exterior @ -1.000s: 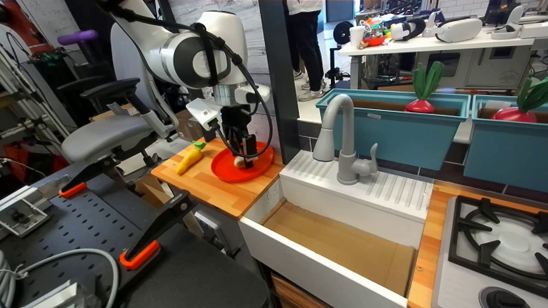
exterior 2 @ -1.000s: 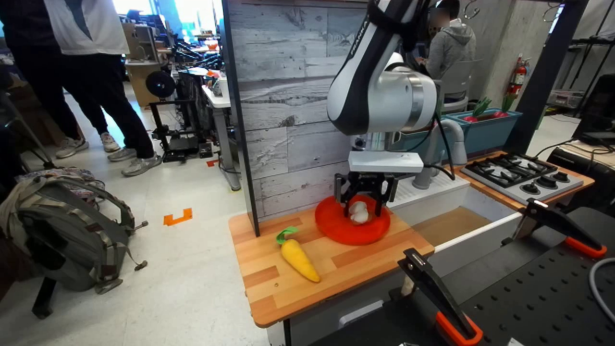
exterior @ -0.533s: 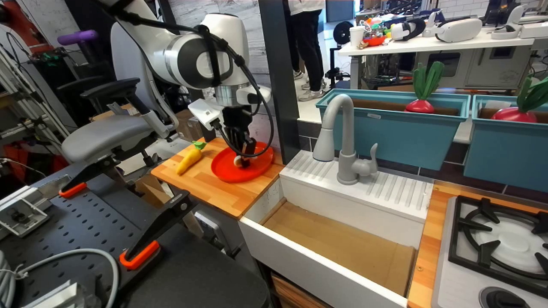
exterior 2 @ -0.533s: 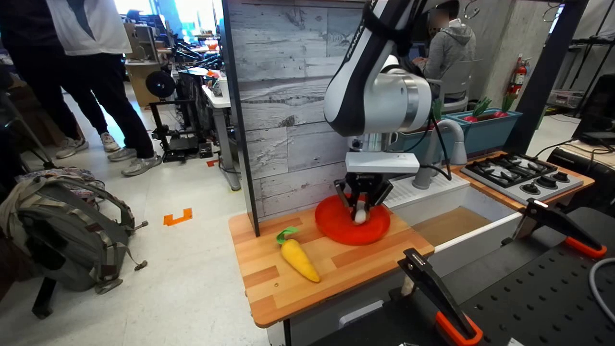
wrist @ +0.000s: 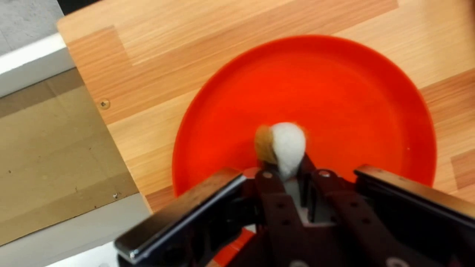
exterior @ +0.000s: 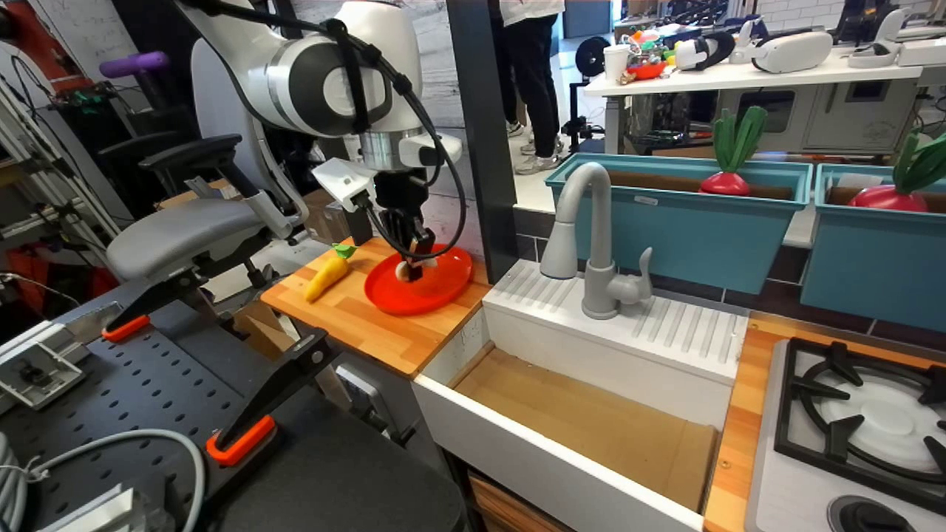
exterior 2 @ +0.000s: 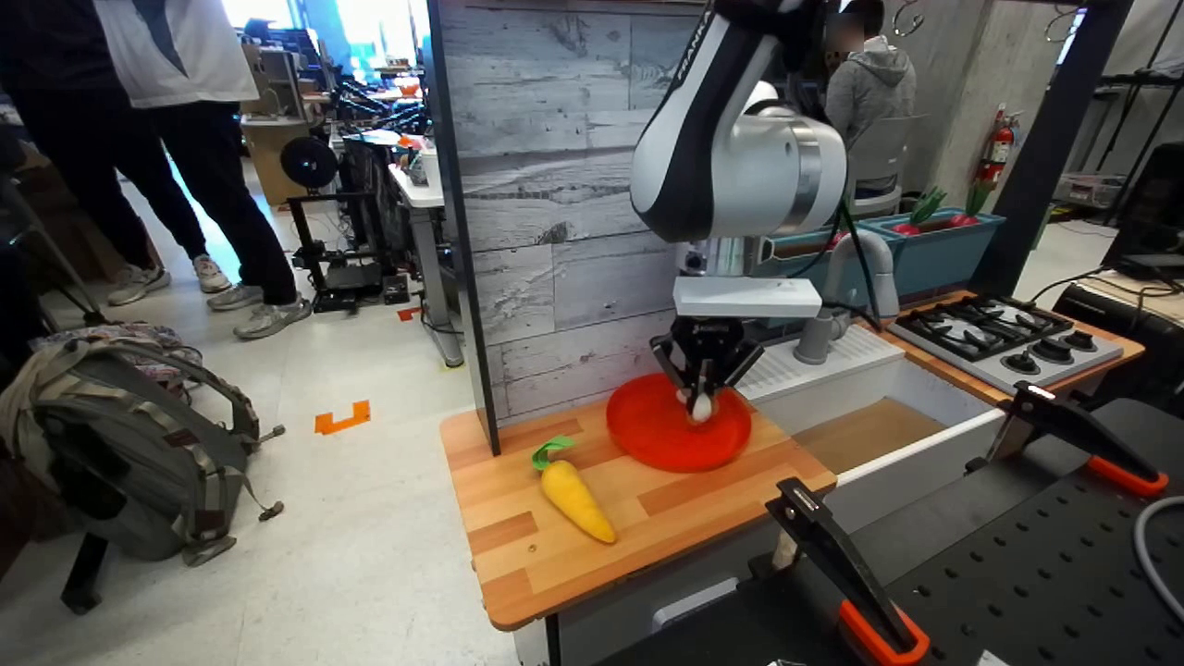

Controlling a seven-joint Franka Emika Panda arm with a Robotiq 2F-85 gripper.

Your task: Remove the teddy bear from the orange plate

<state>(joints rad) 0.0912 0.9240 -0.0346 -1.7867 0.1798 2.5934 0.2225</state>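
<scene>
The teddy bear [wrist: 290, 142] is a small, soft, whitish lump with a tan part beside it. My gripper [exterior 2: 698, 396] is shut on it, the black fingers pressing from both sides, so much of the toy is hidden. Beneath lies the round orange plate [wrist: 345, 89], filling the middle of the wrist view and visible in both exterior views. In an exterior view the teddy bear [exterior: 403, 272] pokes out from the fingertips over the plate [exterior: 443, 292]; it looks slightly raised, though the gap is hard to judge.
The plate rests on a wooden board [exterior 2: 518, 573]. A yellow toy carrot [exterior 2: 575, 499] with a green top lies on that board. A grey-white panel [exterior 2: 555, 231] rises behind. Beside the board are a white sink [exterior: 510, 436] and a grey faucet [exterior: 597, 244].
The gripper has gone from open around the teddy bear to shut on it. Over the last half second the arm has risen a little, and the toy has shifted with it.
</scene>
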